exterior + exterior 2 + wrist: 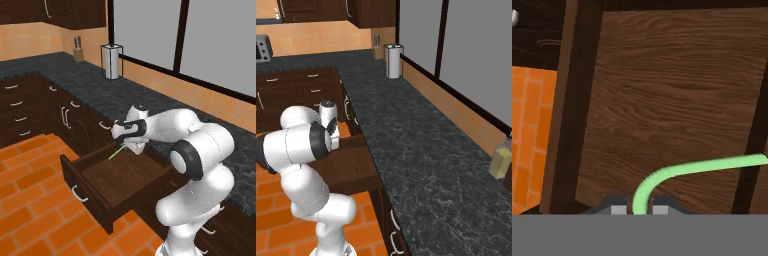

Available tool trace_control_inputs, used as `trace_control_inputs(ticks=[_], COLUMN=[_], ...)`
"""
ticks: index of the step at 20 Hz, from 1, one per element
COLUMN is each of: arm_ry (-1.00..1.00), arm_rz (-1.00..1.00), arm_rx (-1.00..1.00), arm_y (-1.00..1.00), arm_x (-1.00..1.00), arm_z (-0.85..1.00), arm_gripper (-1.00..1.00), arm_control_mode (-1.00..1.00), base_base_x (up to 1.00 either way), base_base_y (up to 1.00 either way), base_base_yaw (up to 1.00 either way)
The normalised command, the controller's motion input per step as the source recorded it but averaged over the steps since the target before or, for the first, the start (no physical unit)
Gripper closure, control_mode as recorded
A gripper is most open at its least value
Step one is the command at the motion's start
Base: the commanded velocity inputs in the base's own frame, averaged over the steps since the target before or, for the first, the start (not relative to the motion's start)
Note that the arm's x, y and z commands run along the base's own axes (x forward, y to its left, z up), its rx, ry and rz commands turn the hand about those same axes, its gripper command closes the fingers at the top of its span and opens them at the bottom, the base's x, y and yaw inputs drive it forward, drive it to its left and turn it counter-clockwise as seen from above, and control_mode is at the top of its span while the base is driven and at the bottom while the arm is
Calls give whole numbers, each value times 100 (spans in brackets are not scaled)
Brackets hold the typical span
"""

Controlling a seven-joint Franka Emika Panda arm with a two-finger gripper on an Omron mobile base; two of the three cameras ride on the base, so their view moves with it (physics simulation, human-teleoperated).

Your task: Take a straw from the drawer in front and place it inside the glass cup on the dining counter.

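The dark-brown drawer [107, 182] stands pulled out, its silver handle [78, 194] facing the orange floor. My gripper [131, 145] hangs over the drawer's back part, shut on the light-green straw [116, 152], which sticks out down and to the left. In the hand view the straw [687, 172] rises between the two fingertips [618, 209] and bends off to the right above the drawer's wooden bottom [672, 100]. In the right base view my arm hides the gripper, and the drawer [351, 162] shows behind it. The glass cup and the dining counter are out of view.
A black speckled counter [150, 105] runs above the drawer, with a paper towel holder [111, 61] and a knife block [78, 52] at the back. Dark cabinet fronts [20, 107] line the left. Orange tiled floor [30, 200] lies in front. A yellowish bottle [502, 164] stands at the right.
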Motion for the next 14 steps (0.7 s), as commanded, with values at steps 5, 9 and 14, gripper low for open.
trace_control_inputs(ticks=[5, 9, 14], arm_ry=[-1, -11, -9], arm_rz=[31, 44, 40], arm_rx=[-24, -19, -3], arm_y=[-9, -27, -35], arm_x=[-43, -81, -87], arm_z=[100, 95, 52], arm_gripper=[100, 100, 100], arm_control_mode=[-100, -100, -100], base_base_x=[0, 0, 0], base_base_y=[0, 0, 0], base_base_yaw=[0, 0, 0])
